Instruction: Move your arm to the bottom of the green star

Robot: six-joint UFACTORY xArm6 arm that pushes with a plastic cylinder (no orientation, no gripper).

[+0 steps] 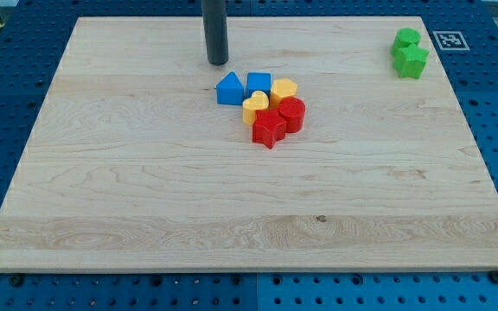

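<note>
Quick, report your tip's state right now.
My tip: no gripper, holds nothing; it rests on the board just above the blue triangular block, touching no block, far to the view's left of the green star.

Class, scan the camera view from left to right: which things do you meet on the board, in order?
My tip → blue triangle → blue cube → yellow hexagon → the two green blocks, stacked in one column: one near the top, green star below it.

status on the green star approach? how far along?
Done: nothing visible yet. In hand: my tip sits near the view's top, just above the blue blocks, far left of the green star. Left: cross to the view's right and stop just below the star.
</note>
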